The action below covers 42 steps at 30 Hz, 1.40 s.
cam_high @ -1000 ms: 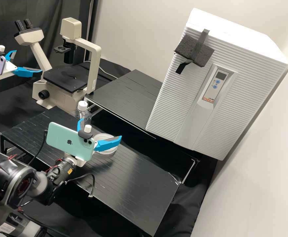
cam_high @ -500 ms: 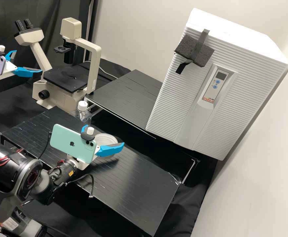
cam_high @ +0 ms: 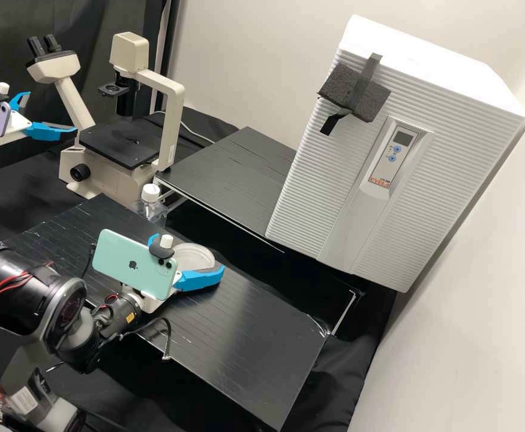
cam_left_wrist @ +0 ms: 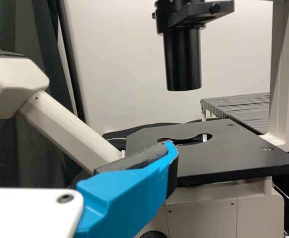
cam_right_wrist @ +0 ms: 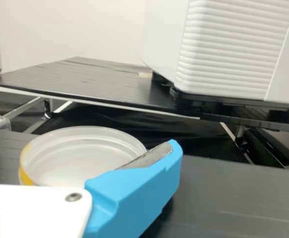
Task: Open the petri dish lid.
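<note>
With the left gripper gaping empty, the right gripper is spanning the petri dish, contact unclear, and should be squeezing only its upper rim.

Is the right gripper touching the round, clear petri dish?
Cannot tell. In the right wrist view, one blue finger of the right gripper crosses in front of the dish, hiding any contact or gap.

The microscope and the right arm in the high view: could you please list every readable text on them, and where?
None can be quoted.
Microscope, pale label on the upright: too small to read.
Right arm, yellow label: too small.
Right arm, white label: too blurred.
</note>
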Motion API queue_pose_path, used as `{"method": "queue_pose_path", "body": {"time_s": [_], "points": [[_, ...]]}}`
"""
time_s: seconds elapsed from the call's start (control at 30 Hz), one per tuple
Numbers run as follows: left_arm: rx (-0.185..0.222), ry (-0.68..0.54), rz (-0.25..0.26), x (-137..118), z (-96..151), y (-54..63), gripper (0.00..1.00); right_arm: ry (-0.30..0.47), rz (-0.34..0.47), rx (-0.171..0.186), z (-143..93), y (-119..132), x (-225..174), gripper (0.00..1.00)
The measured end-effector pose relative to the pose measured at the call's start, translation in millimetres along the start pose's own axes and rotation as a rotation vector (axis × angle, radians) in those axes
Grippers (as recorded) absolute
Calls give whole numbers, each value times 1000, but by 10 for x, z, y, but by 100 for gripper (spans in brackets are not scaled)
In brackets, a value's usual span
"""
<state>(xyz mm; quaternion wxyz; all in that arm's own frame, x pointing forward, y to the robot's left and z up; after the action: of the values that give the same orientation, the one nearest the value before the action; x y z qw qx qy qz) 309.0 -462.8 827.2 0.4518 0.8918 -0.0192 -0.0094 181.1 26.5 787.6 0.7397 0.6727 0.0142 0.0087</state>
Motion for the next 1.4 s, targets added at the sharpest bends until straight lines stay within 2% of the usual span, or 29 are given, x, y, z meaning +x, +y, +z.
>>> {"method": "queue_pose_path", "body": {"time_s": [1.03, 1.4], "points": [[0, 0, 0, 0, 0, 0, 100, 1, -3, 7, 13, -1, 7, 0], [0, 0, 0, 0, 0, 0, 100, 26, -9, 9, -16, 6, -2, 0]]}}
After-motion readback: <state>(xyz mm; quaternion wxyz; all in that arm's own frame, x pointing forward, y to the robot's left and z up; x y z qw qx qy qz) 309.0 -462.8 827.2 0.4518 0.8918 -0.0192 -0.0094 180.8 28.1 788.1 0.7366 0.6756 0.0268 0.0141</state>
